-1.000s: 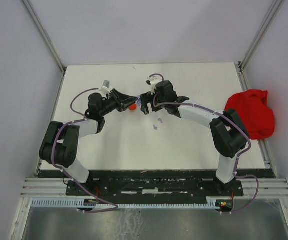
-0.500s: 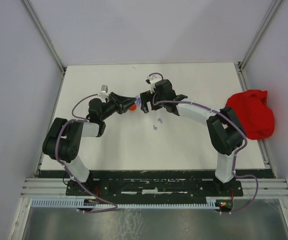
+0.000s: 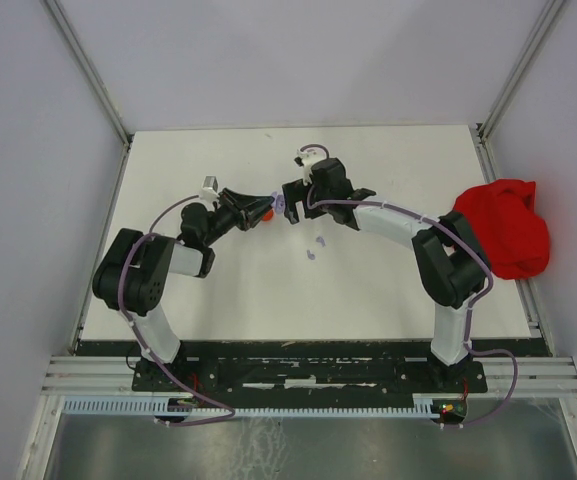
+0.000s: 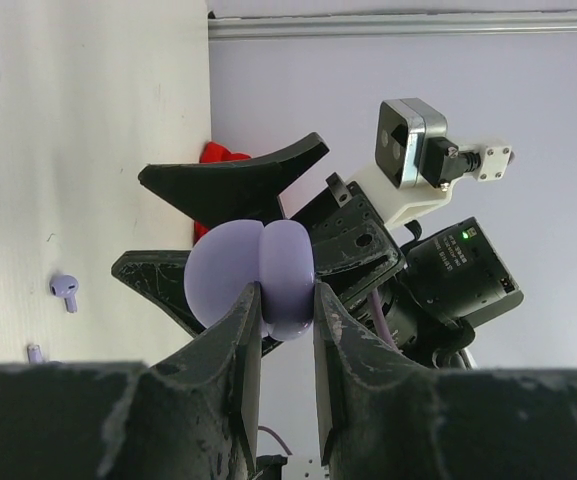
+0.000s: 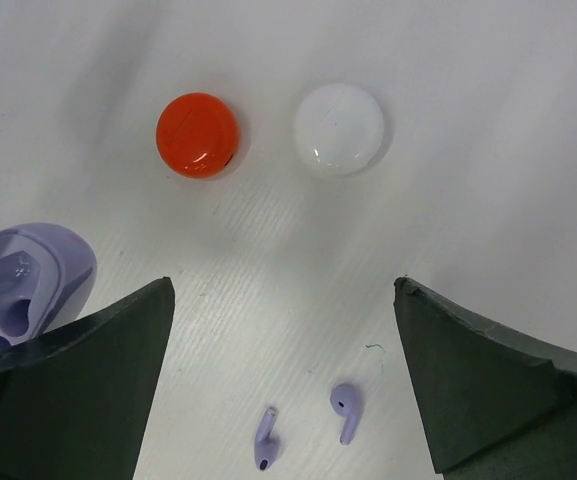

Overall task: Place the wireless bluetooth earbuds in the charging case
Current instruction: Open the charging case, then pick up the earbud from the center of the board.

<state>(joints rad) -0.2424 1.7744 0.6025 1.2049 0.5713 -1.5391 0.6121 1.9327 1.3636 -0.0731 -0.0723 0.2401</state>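
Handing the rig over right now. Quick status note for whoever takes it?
The left gripper is shut on the purple charging case, held up with its lid seemingly open.
The right gripper is open and empty, above the two purple earbuds lying loose on the table.
A red disc and a white disc lie beyond them.
Done: case in hand. Left: pick up each purple earbud and seat it in the case.

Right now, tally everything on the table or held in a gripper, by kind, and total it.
Charging cases: 1 (purple case)
Discs: 2 (red disc, white disc)
Purple earbuds: 2
Red cloth: 1
Total: 6
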